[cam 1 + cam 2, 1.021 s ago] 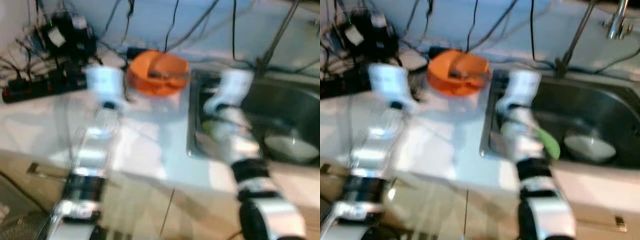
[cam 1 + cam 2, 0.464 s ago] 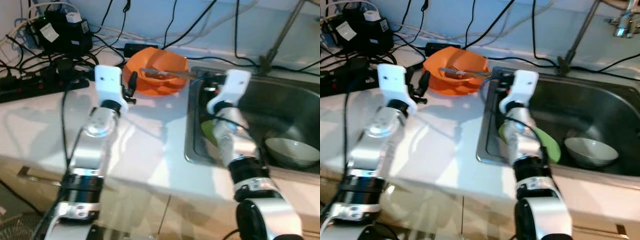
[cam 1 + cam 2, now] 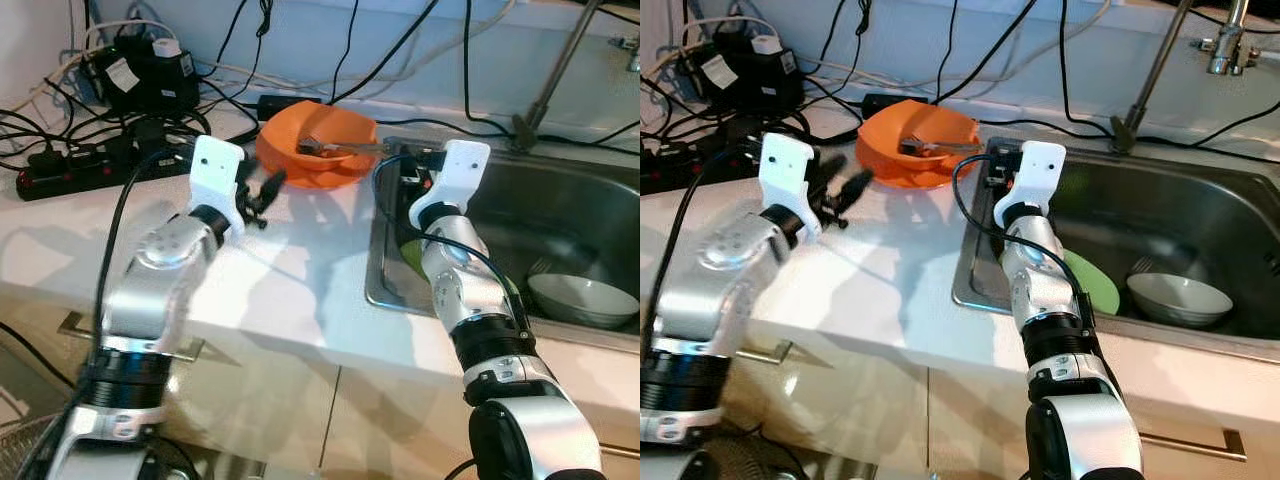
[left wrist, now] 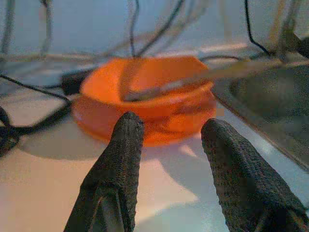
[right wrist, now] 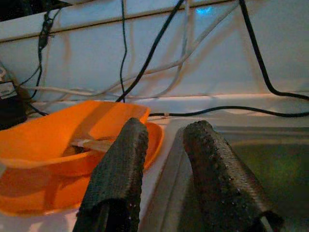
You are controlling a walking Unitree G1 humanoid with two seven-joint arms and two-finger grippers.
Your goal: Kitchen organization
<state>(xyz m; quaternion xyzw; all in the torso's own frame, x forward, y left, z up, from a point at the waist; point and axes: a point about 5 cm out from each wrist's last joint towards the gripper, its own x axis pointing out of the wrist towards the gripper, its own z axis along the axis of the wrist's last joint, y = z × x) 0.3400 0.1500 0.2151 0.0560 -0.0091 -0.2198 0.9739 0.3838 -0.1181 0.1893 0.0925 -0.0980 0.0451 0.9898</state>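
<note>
While my left gripper [image 4: 166, 150] hovers spread and empty before the orange plastic bowl [image 3: 318, 148], a metal utensil [image 3: 338, 147] rests inside. My right gripper [image 5: 161, 159] hangs parted, holding nothing, by the steel sink [image 3: 1200, 215].

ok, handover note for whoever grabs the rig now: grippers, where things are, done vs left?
Left gripper: open, empty, over the counter, pointed at the orange bowl.
Right gripper: open, empty, at the sink's left rim, near the bowl.
Orange bowl sits at the counter's back beside the sink, a utensil lying in it.
In the sink: a white bowl and a green plate.
Done: nothing grasped so far.
Left: likely pick up the orange bowl, then handle the sink dishes.
</note>
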